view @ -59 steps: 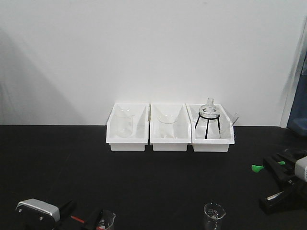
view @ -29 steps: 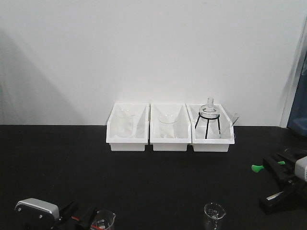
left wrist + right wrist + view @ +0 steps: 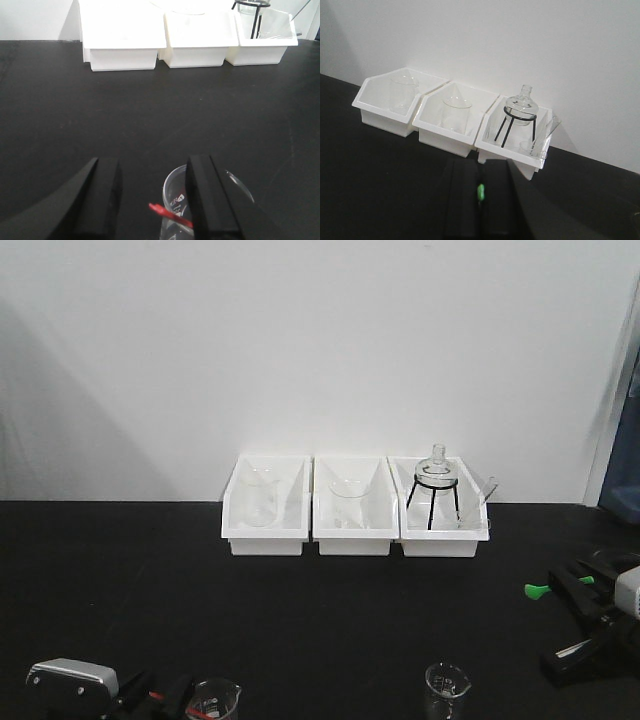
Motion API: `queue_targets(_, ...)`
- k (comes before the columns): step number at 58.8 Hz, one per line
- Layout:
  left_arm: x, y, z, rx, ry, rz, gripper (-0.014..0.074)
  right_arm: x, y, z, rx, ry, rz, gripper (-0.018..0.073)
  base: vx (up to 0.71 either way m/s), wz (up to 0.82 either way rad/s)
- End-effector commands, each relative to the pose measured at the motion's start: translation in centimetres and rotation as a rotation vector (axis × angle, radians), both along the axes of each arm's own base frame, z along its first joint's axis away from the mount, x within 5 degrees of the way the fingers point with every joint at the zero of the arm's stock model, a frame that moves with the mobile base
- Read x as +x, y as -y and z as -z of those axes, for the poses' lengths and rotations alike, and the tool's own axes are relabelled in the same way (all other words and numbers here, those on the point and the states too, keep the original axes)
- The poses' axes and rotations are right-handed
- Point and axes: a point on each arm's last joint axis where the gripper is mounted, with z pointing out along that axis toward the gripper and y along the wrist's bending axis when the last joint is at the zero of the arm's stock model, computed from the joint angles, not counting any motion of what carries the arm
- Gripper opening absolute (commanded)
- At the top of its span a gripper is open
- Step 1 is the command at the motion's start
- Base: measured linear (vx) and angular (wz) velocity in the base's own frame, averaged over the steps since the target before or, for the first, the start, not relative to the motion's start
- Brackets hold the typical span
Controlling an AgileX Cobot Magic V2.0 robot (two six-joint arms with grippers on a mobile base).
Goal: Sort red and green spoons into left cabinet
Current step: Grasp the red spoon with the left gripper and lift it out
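Red spoon [image 3: 167,214]: front-left corner of counter [image 3: 150,100], over or in a small glass beaker [image 3: 172,187], can't tell which. Long axis runs across the jaw gap, slanting down-right in wrist view. L gripper [image 3: 152,175] jaws wide, straddling it, not clamped; spoon sits nearer the right-hand finger. Green spoon [image 3: 480,191]: near counter's right edge, pinched in R gripper [image 3: 479,170], jaws narrow. L arm nearer to red. Left cabinet in view: leftmost white bin at the back.

Front camera facing the wall [image 3: 300,340] across the black surface [image 3: 300,610], wrist cameras lower, nearer, all sharing the white bins [image 3: 352,532].
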Motion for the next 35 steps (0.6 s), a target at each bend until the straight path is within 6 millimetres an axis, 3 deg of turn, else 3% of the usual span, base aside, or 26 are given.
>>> queue_targets(1,0.35,0.28,-1.86,-0.055,0.096,0.000,0.0421,-0.06,0.02,-2.09,0.030,0.117,-0.010,-0.0005,0.00,0.00)
queue_targets(21,0.10,0.85,-1.71,-0.033,0.087,0.072,0.0381,-0.06,0.02,-2.09,0.030,0.117,-0.010,-0.0005,0.00,0.00)
queue_targets(35,0.13,0.79,-1.70,-0.035,0.085,0.064,0.0123,-0.06,0.01,-2.11,0.031,0.120,-0.011,-0.0005,0.00,0.00)
